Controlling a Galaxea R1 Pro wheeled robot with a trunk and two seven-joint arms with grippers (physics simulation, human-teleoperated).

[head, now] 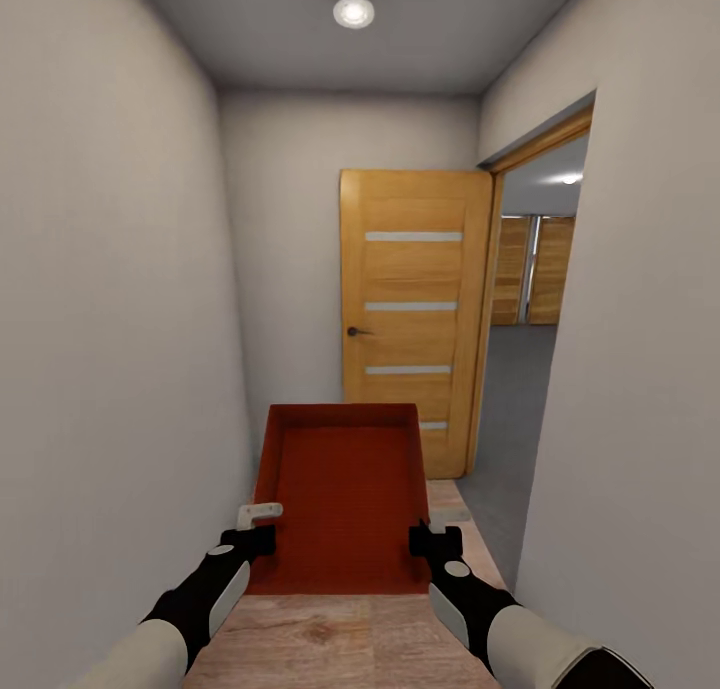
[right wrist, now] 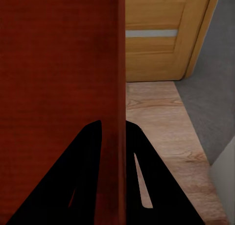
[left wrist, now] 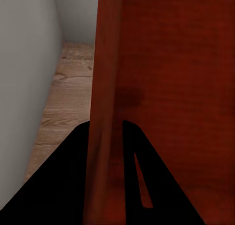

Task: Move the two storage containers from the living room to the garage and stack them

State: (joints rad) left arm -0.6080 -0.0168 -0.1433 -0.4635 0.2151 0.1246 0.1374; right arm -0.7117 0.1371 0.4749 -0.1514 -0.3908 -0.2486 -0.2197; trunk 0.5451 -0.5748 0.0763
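Storage container (head: 345, 489): one orange-red open-top bin, carried level in front of the robot above the light wood floor (head: 340, 649) of a narrow white-walled hallway. Ahead stands one open wooden door (head: 412, 314) with pale horizontal strips; through the doorway at right, a dark grey floor (head: 515, 409) and plank-panelled wall suggest the garage. The left gripper (head: 262, 529) is clamped narrowly on the container's left side wall, one finger inside and one outside; the right gripper (head: 432, 539) pinches the right side wall likewise. Judged from its thin plain walls, the bin is light and fairly stiff, yet may flex or slip if squeezed unevenly; opposite side walls near the rim are the sound holds. Count: one container, two grippers, one door.
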